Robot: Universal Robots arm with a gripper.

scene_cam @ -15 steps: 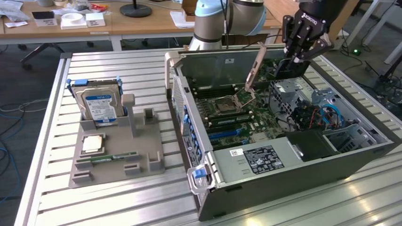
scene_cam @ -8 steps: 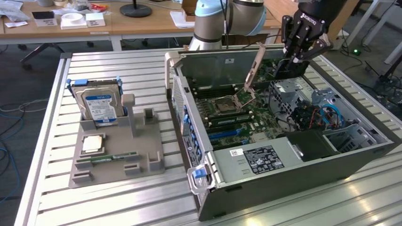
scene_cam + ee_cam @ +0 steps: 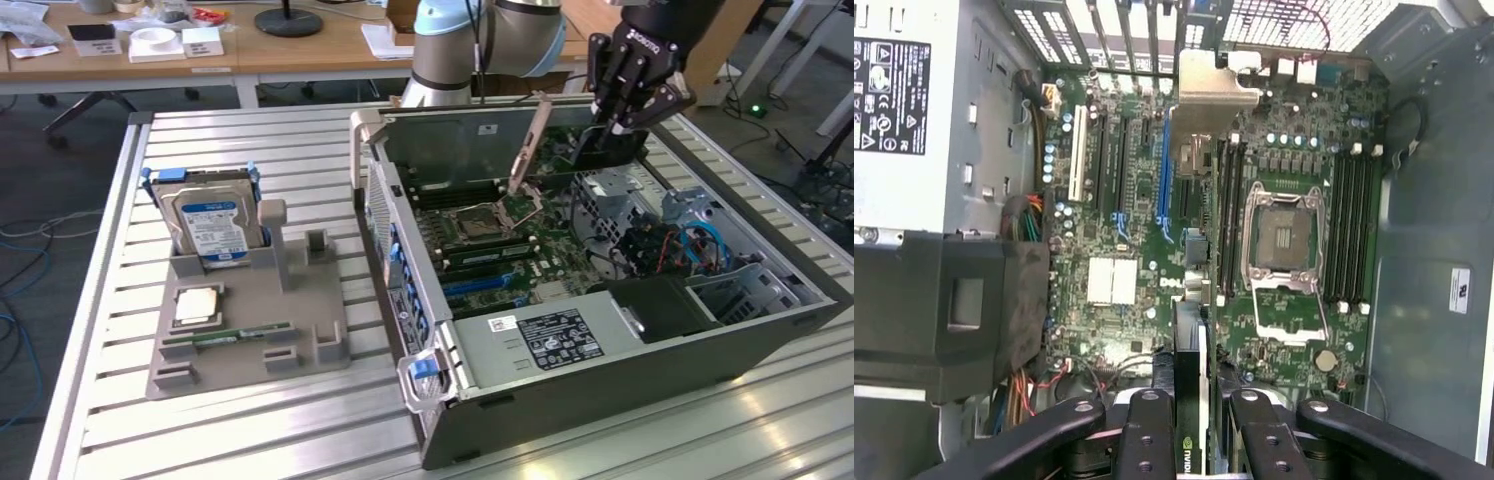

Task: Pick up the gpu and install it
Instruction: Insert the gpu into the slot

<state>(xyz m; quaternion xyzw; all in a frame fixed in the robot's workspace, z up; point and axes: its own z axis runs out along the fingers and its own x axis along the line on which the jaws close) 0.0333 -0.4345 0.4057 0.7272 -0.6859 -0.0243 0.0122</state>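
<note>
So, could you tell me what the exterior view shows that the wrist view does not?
Exterior view: the hard drive standing in a grey holder on the slatted table beside the computer case. Wrist view: the logo on the gpu edge. Both: the end effector shut on the gpu above the motherboard.

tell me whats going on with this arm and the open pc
The robot arm's end effector is shut on the gpu, holding it edge-on over the motherboard inside the open computer case. The card hangs above the board and does not look seated in an expansion slot yet. On the exterior view's left, a hard drive stands upright in a gray holder on the table.
</note>
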